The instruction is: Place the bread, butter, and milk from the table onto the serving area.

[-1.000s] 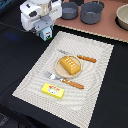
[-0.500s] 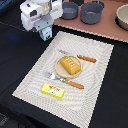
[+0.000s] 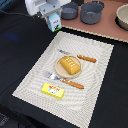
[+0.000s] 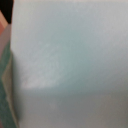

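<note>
End effector [image 3: 53,19] grips one milk [image 3: 54,23] | one bread [image 3: 70,65] | one butter [image 3: 53,90]

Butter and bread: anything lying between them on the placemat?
Yes. In the exterior view, an orange-handled utensil lies between the butter and the bread.

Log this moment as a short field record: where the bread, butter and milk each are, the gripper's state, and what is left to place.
bread: on the round plate on the serving area
butter: lying flat on the serving area, near the edge closest to the camera, apart from the plate
milk: held by the gripper, above the mat's far corner at the exterior view's left
gripper: shut on the milk
wrist view: filled by a pale blurred surface, no detail readable
left to place: milk only
</note>
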Motion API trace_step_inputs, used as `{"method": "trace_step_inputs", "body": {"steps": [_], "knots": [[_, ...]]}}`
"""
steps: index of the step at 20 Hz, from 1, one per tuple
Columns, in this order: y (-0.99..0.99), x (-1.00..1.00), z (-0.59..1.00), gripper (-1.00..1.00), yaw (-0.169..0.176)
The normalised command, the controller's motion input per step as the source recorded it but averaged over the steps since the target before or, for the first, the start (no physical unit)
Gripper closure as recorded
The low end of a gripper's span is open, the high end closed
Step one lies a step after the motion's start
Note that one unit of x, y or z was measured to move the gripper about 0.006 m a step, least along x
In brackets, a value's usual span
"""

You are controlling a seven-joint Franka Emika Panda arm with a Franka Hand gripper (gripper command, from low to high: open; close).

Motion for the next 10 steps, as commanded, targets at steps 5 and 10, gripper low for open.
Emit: {"method": "trace_step_inputs", "body": {"steps": [5, 10], "knots": [[0.09, 1.0, 0.45, 1.0, 0.0], [0.0, 1.0, 0.06, 1.0, 0.0]]}}
